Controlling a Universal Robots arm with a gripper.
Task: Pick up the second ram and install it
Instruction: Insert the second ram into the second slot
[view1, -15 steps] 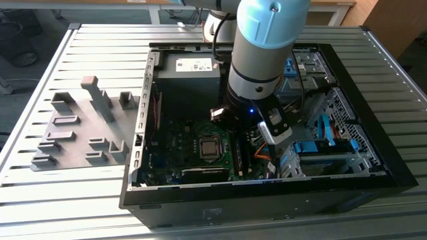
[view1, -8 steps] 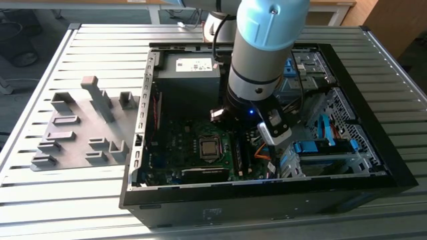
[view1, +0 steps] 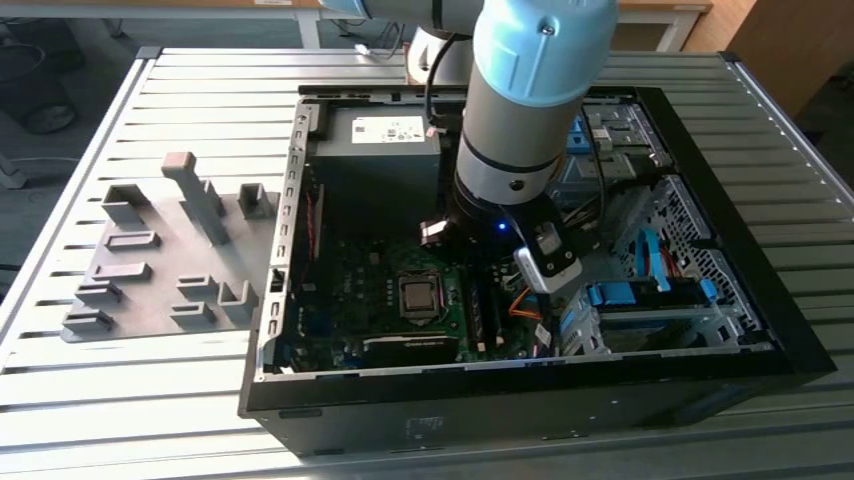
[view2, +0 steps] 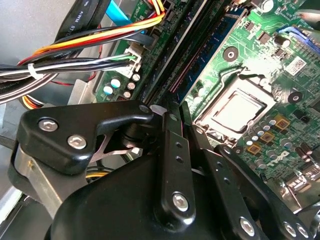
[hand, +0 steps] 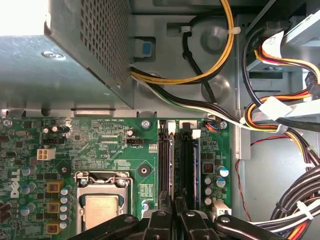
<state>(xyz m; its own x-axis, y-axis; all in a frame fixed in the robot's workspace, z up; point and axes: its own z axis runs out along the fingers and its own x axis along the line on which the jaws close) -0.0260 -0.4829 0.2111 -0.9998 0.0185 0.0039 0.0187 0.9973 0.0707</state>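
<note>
The open computer case (view1: 694, 190) sits on the slatted desk (view1: 200, 380), its motherboard (hand: 100, 145) spread below the end effector (hand: 174, 212). Directly beneath the closed-together fingers (view2: 172, 150), the second ram (hand: 196, 165) stands on edge in its black slot (hand: 185, 165). Whether they pinch it cannot be told. Uneven downward pressure could leave one end unlatched, or flex the board.

Green motherboard (hand: 100, 150), black slots (hand: 172, 165), yellow and orange cables (hand: 220, 60), pale blue arm (view1: 547, 40).
</note>
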